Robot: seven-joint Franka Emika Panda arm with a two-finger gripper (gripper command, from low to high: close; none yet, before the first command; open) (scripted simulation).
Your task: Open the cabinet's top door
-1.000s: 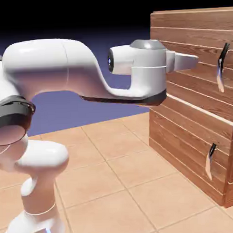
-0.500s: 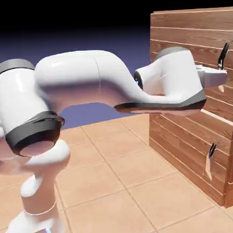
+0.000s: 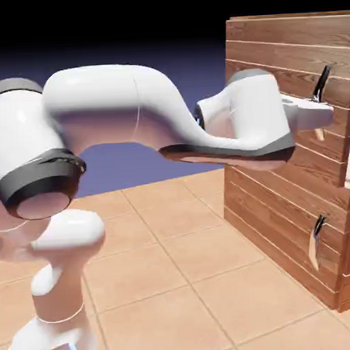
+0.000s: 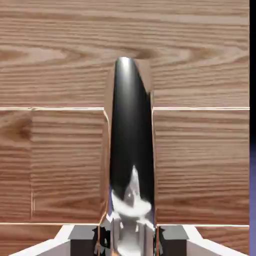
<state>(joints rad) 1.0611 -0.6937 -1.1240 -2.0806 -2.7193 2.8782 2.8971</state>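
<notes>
Wood planks fill the view; hand [image 4: 131,235] flanks the handle [image 4: 131,145], contact unclear.

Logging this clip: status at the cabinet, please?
Gripper shut on the top door's handle. Top door slightly ajar from the cabinet, right edge lifted off. Lower handle untouched. Nothing in the way.
</notes>
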